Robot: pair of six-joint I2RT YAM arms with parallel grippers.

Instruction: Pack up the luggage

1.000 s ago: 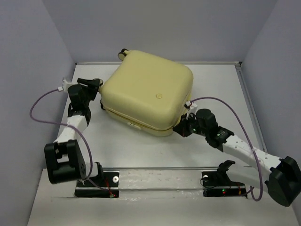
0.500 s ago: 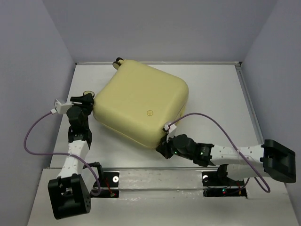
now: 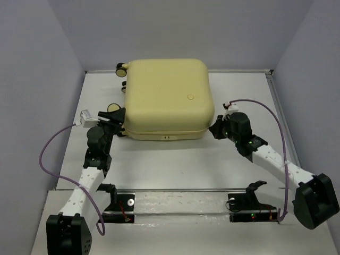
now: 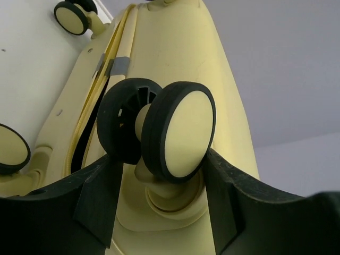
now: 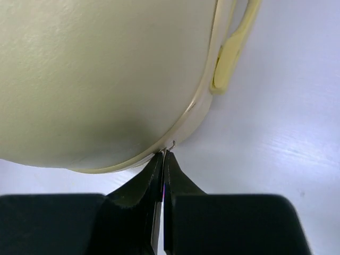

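The white table [image 3: 159, 164] carries everything, with grey walls close around it. The luggage [image 3: 167, 95], a pale-yellow hard case with rounded corners, lies flat and closed on the far middle of the table. Its wheels point left and its seam runs along the near side.

The left arm [image 3: 93, 170] reaches up from its base to the case's near-left corner, and a purple cable [image 3: 53, 143] loops out beside it. The right arm [image 3: 271, 159] stretches in from the right toward the near-right corner under a cable [image 3: 265, 109] of its own.

The left gripper [image 3: 116, 114] has its jaws apart and astride a wheel [image 4: 183, 133], a black tyre with a cream face. One finger [image 4: 98, 202] stands on each side of the wheel and very near it. Whether they press on it I cannot tell.

The right gripper [image 5: 163, 159] has its jaws together, and the tips meet right at the case's seam on the rounded corner. A tiny bit of metal shows at the tips, too small to make out.

A second wheel [image 3: 121, 68] sticks out at the far-left corner. The right wrist view shows a pale-yellow handle [image 5: 228, 58] lying along the case's side. A small round mark [image 3: 190, 97] sits on the lid.
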